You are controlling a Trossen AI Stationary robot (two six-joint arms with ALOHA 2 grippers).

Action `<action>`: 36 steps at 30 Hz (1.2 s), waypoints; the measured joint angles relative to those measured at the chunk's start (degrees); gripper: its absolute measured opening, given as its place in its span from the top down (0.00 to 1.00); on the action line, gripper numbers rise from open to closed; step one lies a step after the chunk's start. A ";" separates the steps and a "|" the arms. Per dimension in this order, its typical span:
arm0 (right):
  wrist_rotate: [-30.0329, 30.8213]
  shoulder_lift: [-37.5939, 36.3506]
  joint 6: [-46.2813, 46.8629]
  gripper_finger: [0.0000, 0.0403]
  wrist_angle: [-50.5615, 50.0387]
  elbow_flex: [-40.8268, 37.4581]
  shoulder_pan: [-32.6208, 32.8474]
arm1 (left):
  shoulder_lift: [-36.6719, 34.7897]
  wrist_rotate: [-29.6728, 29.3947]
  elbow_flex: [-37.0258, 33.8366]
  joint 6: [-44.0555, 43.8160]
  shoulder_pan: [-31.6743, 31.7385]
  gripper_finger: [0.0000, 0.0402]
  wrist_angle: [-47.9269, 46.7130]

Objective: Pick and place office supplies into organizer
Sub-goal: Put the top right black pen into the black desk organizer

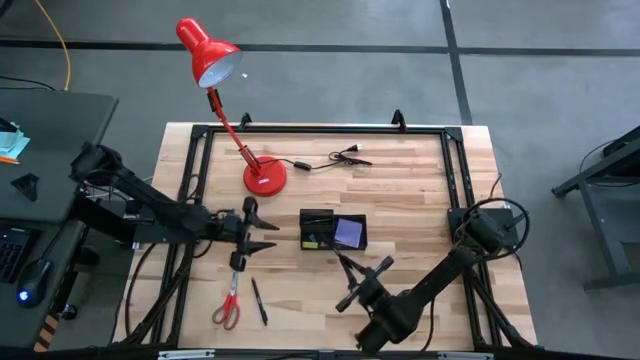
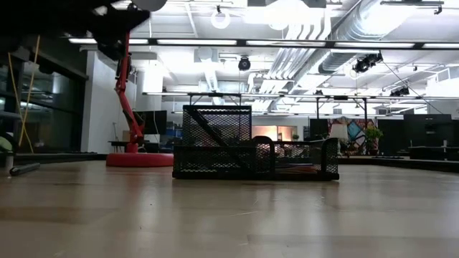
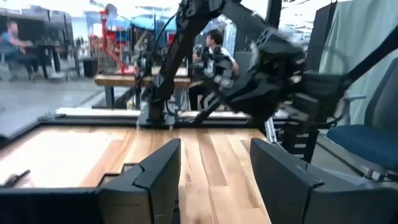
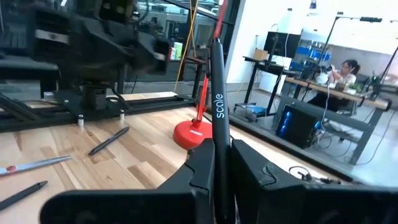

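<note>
Black pen (image 4: 217, 112) upright, clenched in right tool (image 1: 352, 280), just beside organizer (image 1: 333, 230).

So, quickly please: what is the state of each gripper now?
Left gripper: open, holding nothing.
Right gripper: closed on a black pen.

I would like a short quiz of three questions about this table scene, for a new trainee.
1. True or false: the right pincer is shut on a black pen.
2. Which item lies on the table beside the red-handled scissors? A) a black pen B) a stapler C) a ruler
3. Fill in: the purple sticky-note pad lies inside the ____.

Key: 1 true. 2 A, a second black pen. 3 organizer.
</note>
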 joint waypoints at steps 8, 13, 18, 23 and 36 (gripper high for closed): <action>-0.04 0.00 -9.48 0.95 6.34 -0.27 -0.39 | 10.66 12.67 7.01 -4.25 8.30 0.54 0.26; -0.04 0.00 -9.94 0.95 6.82 -0.27 -0.62 | 15.27 16.70 11.59 -4.21 9.81 0.54 -0.09; -0.04 0.00 -11.12 0.95 8.16 -0.27 -0.56 | 18.46 17.75 14.64 -4.24 10.77 0.54 -0.59; -0.04 0.00 -12.47 0.95 10.03 -0.29 -0.35 | 20.43 17.72 16.07 -4.24 12.05 0.54 -0.08; -0.22 0.00 -12.47 0.95 10.23 -0.32 -0.41 | 22.65 21.32 20.74 -4.39 12.89 0.54 -0.11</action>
